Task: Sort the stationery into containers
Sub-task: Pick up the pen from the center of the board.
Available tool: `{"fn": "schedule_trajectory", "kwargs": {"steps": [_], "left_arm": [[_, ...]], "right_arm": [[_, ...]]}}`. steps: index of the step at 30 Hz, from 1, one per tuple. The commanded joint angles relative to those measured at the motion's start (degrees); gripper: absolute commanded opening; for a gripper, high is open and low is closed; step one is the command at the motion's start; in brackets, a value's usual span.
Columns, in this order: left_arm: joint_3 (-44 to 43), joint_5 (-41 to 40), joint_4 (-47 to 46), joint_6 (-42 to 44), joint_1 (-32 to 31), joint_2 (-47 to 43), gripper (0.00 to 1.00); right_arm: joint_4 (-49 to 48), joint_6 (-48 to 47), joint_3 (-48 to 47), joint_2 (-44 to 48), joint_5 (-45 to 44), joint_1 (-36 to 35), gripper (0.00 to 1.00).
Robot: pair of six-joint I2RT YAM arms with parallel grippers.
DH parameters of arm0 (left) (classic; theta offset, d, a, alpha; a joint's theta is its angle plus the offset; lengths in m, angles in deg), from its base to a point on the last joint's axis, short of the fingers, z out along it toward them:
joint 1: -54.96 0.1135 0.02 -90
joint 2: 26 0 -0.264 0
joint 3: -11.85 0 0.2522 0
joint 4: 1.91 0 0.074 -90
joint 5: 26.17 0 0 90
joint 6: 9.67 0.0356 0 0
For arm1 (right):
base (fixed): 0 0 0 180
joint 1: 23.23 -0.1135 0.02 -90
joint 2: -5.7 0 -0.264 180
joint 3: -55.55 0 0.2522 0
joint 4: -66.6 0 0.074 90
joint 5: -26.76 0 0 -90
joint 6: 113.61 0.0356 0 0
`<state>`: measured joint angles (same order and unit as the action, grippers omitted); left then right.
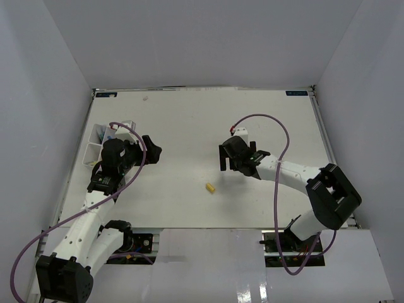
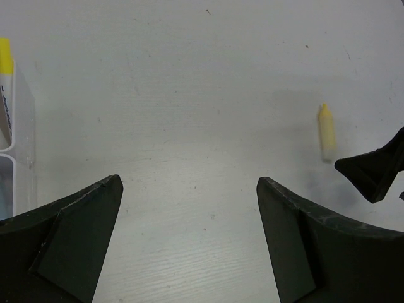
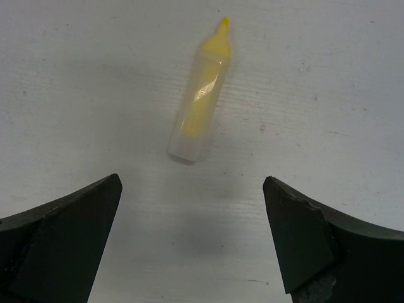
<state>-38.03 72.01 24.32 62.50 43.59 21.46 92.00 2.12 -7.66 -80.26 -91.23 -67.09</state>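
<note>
- Tabletop (image 1: 265, 120): the only loose item I can spot is the yellow piece (image 3: 201, 95). It lies flat towards the near edge, roughly midway between the left and right edges.
- Tray (image 1: 100, 136): it sits by the left edge, well apart from the piece. The left arm covers most of it from above, and the left wrist view cuts it off, so I can't count what's in it. One yellow-capped marker (image 2: 5, 57) shows.
- Right pincer (image 3: 192, 182): jaws wide open and holding nothing. It's clearly the nearer one, with the piece just ahead of it and centred on the gap.
- Left pincer (image 2: 189, 182): also open and empty, near the tray.
- The piece's long axis runs almost straight away from the right pincer, pointed tip at the far end, so the jaws would close across its width.
- Can't tell if it's a cap or a stub.
</note>
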Motion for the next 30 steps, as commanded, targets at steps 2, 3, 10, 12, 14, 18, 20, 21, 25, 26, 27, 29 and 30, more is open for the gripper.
{"fn": "schedule_trajectory", "kwargs": {"steps": [2,3,10,12,14,18,20,21,25,26,27,29,30], "left_arm": [[-1.2,0.9,0.2,0.6,-0.2,-0.2,0.98],[-1.3,0.8,0.2,0.6,-0.3,-0.3,0.98],[-1.1,0.9,0.2,0.6,-0.3,-0.3,0.98],[-1.2,1.0,0.1,0.6,-0.3,-0.3,0.98],[-1.2,1.0,0.1,0.6,-0.3,-0.4,0.98],[-1.2,1.0,0.2,0.6,-0.3,-0.4,0.98],[-1.1,1.0,0.2,0.6,-0.3,-0.4,0.98],[-1.2,1.1,0.2,0.6,-0.4,-0.4,0.98],[-1.1,1.1,0.2,0.6,-0.5,-0.4,0.98],[-1.1,1.1,0.1,0.6,-0.4,-0.4,0.98],[-1.1,1.1,0.1,0.6,-0.4,-0.4,0.98],[-1.2,1.1,0.2,0.6,-0.5,-0.4,0.98],[-1.1,1.1,0.1,0.6,-0.5,-0.4,0.98]], "right_arm": [[-0.3,1.9,-4.3,-3.2,-3.4,0.3,0.98],[-0.3,2.0,-4.8,-4.6,-3.4,0.4,0.95],[-0.2,4.3,-7.4,-9.3,-4.1,1.4,0.88],[-0.2,5.0,-7.8,-10.5,-4.0,1.8,0.87],[-0.4,5.7,-7.9,-11.0,-3.8,2.4,0.86],[-0.2,6.3,-8.3,-12.9,-3.9,2.8,0.84],[-0.3,6.5,-8.4,-13.4,-3.7,3.2,0.83],[-0.3,6.7,-8.6,-13.9,-3.5,3.3,0.8],[-0.3,7.0,-8.6,-15.0,-2.4,4.4,0.78],[-0.3,7.0,-8.6,-15.3,-2.2,4.7,0.77],[-0.4,7.3,-8.4,-15.4,-2.0,4.8,0.74],[-0.3,7.6,-8.1,-15.6,-1.7,5.2,0.72],[-0.4,7.7,-7.9,-15.7,-1.6,5.2,0.7]]}}
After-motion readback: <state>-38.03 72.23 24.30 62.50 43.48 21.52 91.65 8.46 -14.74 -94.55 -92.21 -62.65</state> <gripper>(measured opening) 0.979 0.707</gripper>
